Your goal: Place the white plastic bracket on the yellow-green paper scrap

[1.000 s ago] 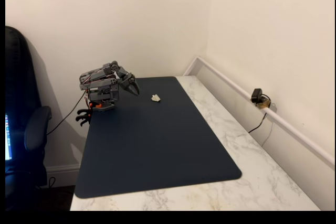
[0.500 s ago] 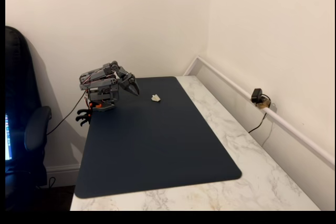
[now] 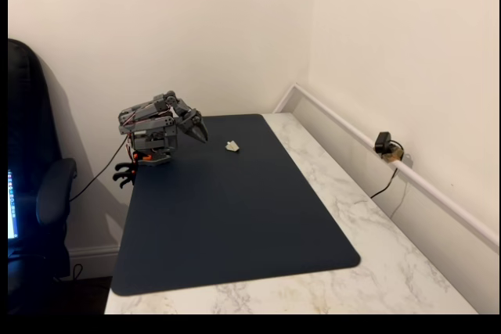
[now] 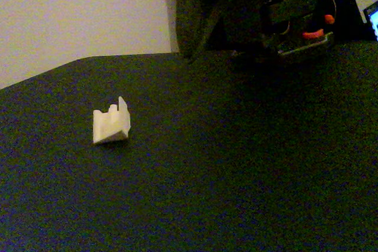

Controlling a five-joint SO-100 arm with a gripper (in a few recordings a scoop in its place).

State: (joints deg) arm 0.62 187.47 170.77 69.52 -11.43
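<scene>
A dark blue mat (image 3: 235,209) covers most of a white marble table (image 3: 391,271) set in the corner of a cream-walled room. At the mat's far left edge a grey robot arm sits folded, its gripper (image 3: 200,132) pointing down and hanging just above the mat. Its jaws look nearly together and hold nothing. The white plastic bracket (image 3: 232,145) lies on the mat near the jaws, to their right and apart from them, prongs pointing up (image 4: 111,124).
</scene>
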